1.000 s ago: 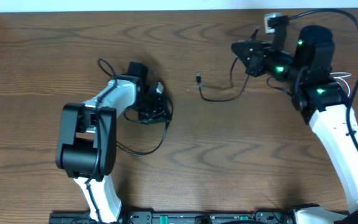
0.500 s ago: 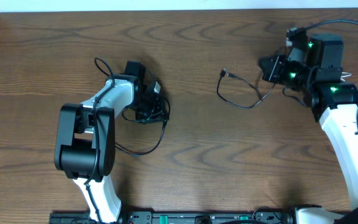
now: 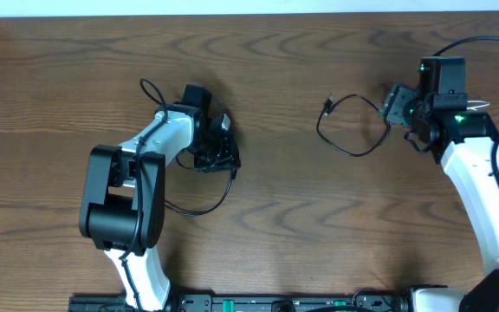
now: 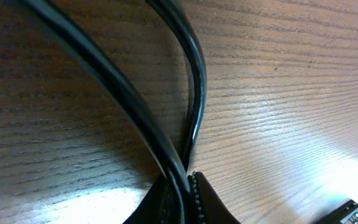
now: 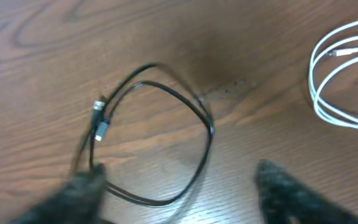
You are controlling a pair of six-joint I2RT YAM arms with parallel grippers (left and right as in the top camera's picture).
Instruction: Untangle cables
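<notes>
Right hand [image 5: 179, 169] spread wide, fingers blurred. The black cable [image 5: 211, 132] lies looped on the worktop [image 5: 36, 37] ahead of them, and whether it touches one finger is too blurred to judge. The white cable [image 5: 340, 81] is coiled apart, cut by the frame edge. Left hand [image 4: 188, 194] pressed together, pinching strands of a black tangle [image 3: 217, 158]; only its tips show.

Overhead evenly lit; right wrist view blurred, glare patches.
</notes>
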